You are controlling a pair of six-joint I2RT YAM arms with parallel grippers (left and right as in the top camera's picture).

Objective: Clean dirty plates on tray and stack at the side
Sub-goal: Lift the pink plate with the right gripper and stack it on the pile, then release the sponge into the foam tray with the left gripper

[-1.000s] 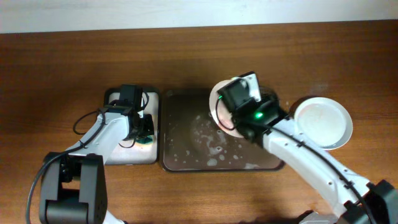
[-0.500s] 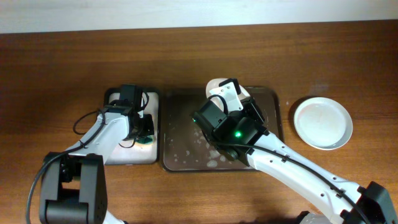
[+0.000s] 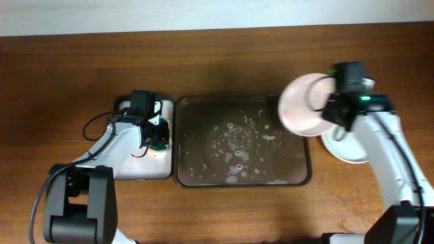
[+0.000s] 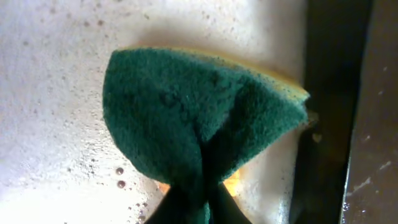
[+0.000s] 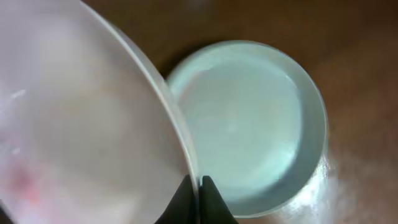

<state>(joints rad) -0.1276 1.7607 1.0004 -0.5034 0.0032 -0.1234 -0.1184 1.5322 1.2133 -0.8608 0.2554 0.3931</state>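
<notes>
My right gripper is shut on the rim of a pale plate and holds it tilted in the air over the right end of the dark tray. In the right wrist view the held plate fills the left side, the fingers pinch its edge, and a faint pink smear shows low on it. A clean white plate lies on the table below; it also shows in the overhead view. The tray is wet with suds. My left gripper is starting to open around a green sponge.
The sponge sits over the white-lined sponge tray left of the dark tray; it also shows in the left wrist view. A black cable loops beside the left arm. A pale wall edge runs along the back of the brown table.
My right arm has swung right with the plate, from the tray's middle to its right end, near the clean plate. The left arm has moved only slightly.
</notes>
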